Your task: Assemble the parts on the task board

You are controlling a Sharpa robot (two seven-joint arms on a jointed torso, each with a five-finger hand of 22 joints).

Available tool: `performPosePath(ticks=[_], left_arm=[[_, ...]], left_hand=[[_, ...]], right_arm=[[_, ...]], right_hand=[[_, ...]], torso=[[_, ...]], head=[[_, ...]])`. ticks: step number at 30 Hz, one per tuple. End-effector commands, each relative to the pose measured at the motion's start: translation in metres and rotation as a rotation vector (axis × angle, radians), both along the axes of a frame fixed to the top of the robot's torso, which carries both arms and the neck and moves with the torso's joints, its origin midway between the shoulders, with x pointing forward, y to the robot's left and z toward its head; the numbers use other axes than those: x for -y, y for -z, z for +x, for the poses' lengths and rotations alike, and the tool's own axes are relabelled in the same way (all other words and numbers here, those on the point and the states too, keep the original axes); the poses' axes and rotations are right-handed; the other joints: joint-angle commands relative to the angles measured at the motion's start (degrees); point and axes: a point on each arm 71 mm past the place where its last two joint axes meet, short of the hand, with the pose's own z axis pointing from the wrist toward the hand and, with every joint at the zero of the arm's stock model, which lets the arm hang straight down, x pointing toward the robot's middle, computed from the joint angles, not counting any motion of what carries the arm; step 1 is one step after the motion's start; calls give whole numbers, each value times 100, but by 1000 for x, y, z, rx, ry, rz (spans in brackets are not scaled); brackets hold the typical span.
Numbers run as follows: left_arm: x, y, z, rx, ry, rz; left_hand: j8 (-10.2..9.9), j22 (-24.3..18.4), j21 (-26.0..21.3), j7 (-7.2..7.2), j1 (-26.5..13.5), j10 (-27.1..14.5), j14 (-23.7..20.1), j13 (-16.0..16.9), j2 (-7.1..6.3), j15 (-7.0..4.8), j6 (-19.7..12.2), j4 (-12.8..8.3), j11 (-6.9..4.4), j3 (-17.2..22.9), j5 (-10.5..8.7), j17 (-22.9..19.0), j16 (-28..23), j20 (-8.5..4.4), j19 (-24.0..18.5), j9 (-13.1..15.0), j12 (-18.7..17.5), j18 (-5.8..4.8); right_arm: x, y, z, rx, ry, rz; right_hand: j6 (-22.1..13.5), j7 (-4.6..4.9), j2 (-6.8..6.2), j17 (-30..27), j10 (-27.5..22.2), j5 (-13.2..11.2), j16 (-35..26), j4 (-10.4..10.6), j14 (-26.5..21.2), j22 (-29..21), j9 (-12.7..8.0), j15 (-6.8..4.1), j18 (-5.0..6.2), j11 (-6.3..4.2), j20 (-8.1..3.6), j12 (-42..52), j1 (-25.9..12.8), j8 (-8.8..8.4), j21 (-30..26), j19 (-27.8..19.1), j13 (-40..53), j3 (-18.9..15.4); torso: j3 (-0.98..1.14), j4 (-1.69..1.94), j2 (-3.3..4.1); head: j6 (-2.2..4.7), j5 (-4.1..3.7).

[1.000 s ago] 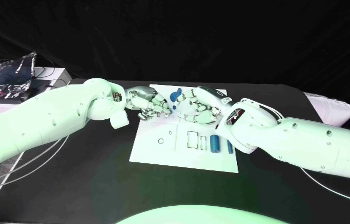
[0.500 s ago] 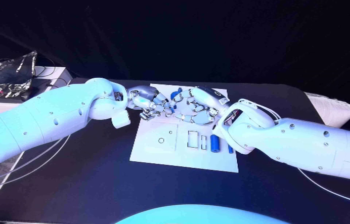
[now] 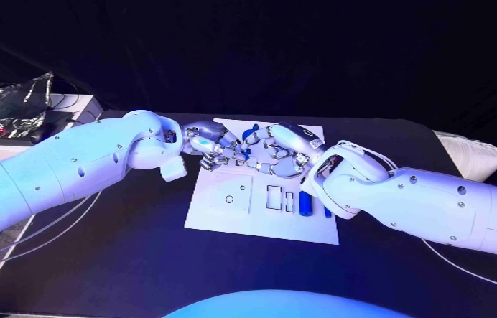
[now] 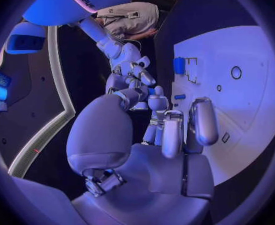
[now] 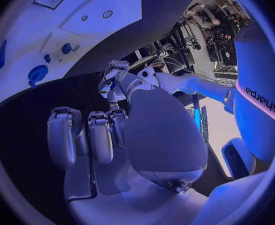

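Note:
The white task board [image 3: 259, 214] lies mid-table. Over its far end my left hand [image 3: 211, 144] and right hand [image 3: 278, 150] meet fingertip to fingertip. In the left wrist view a small blue part [image 4: 154, 91] sits between my left hand's [image 4: 165, 135] thumb and a raised finger, with the right hand [image 4: 129, 74] right against it. In the right wrist view my right hand [image 5: 112, 135] has its fingers curled, and the left hand [image 5: 116, 80] is just beyond them. Whether the right hand also grips the part is hidden. A blue cylinder [image 3: 306, 203] and a thin blue pin [image 3: 326, 209] lie on the board's right side.
Rectangular slots [image 3: 274, 197] and a ring hole [image 3: 229, 199] mark the board's middle. A round blue knob [image 5: 37, 74] and smaller blue pieces [image 5: 66, 48] sit at the board's far end. White cables [image 3: 42, 232] trail at the table's left, and boxes [image 3: 26, 113] stand beyond them.
The right hand has hardly moved and still meets the left hand over the board's far end. The parts lying on the board have not moved.

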Motion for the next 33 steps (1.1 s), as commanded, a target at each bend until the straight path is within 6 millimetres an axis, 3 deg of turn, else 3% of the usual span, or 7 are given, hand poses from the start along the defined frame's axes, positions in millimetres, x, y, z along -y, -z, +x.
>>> performPosePath(ticks=[1,17,33], left_arm=[[2,-2,0,2,1,-28],[1,-2,3,10,-22,-31],[-1,-1,6,15,-41,-29]], left_hand=[[35,6,-9,-45,230,-37,487,6,217,45,-9,-203,4,172,19,1195,-11,26,-15,683,-16,33],[26,7,-9,-47,254,-36,489,6,218,44,-7,-200,2,146,27,1199,-10,26,-14,689,-20,33],[23,13,-5,-46,262,-34,488,12,221,44,-6,-197,2,138,29,1197,-11,26,-9,692,-18,31]], right_arm=[[-1,1,-1,-5,-18,-8],[2,1,-2,-4,-21,-9],[5,3,-2,-15,-22,-22]], right_hand=[[33,-8,8,985,33,-36,0,0,472,1063,-6,-45,51,11,-42,18,42,-24,-21,305,765,37],[312,-30,8,993,67,-42,2,-18,474,1079,7,-56,47,-5,-48,57,-28,1,-4,313,800,154],[368,-43,14,998,78,-40,3,-26,475,1083,9,-67,46,-15,-55,69,-40,4,2,316,810,185]], torso=[[0,0,0],[2,-3,9],[3,-2,3]], head=[[-6,-2],[-33,22],[-51,17]])
